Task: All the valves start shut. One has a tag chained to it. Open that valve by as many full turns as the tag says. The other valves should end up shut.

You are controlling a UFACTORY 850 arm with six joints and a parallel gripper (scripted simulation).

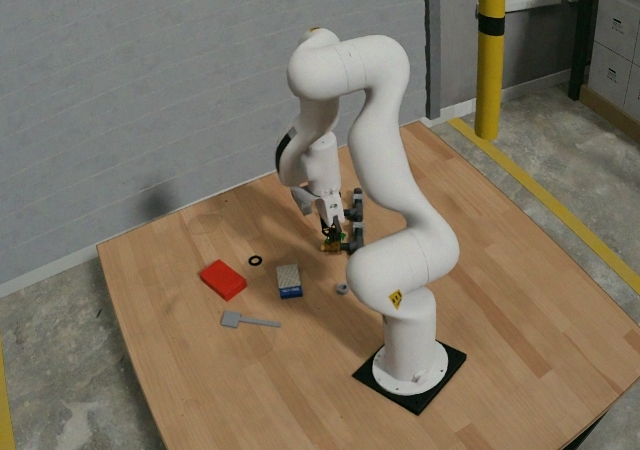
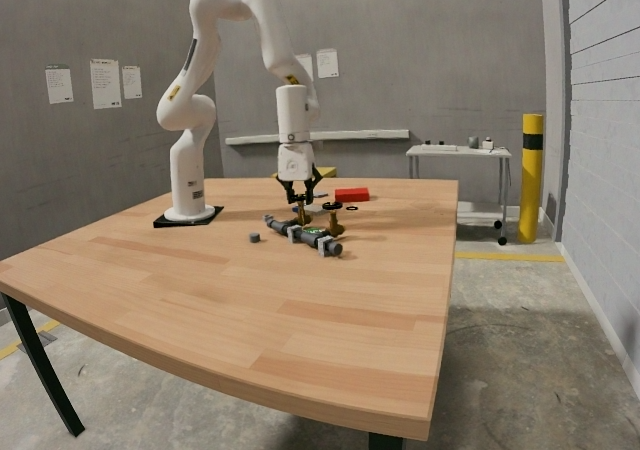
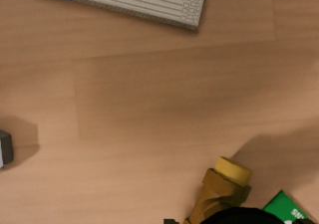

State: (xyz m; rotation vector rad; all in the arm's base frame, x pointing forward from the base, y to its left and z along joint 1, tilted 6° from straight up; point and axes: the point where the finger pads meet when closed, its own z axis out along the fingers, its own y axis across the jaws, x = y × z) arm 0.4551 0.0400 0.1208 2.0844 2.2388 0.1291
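Observation:
A grey pipe (image 2: 305, 234) lies on the table and carries two brass valves with black handwheels. My gripper (image 2: 301, 198) points straight down and is shut on the handwheel of the valve nearer the arm (image 2: 302, 216). In the wrist view this valve's brass body (image 3: 221, 191) and the rim of its black handwheel (image 3: 239, 217) show at the bottom edge. A green tag (image 3: 290, 211) lies right beside it; its number is cut off here. The tag also shows in the exterior view (image 2: 314, 229). The other valve (image 2: 333, 218) stands free, its handwheel untouched. In the top view the gripper (image 1: 334, 224) stands over the valve (image 1: 330, 247).
A red block (image 1: 222, 278), a black ring (image 1: 254, 260), a blue and grey box (image 1: 288, 280), a small grey cylinder (image 1: 341, 288) and a grey paddle-shaped tool (image 1: 248, 320) lie on the table left of the pipe. The arm's base (image 1: 410, 365) stands in front of the pipe.

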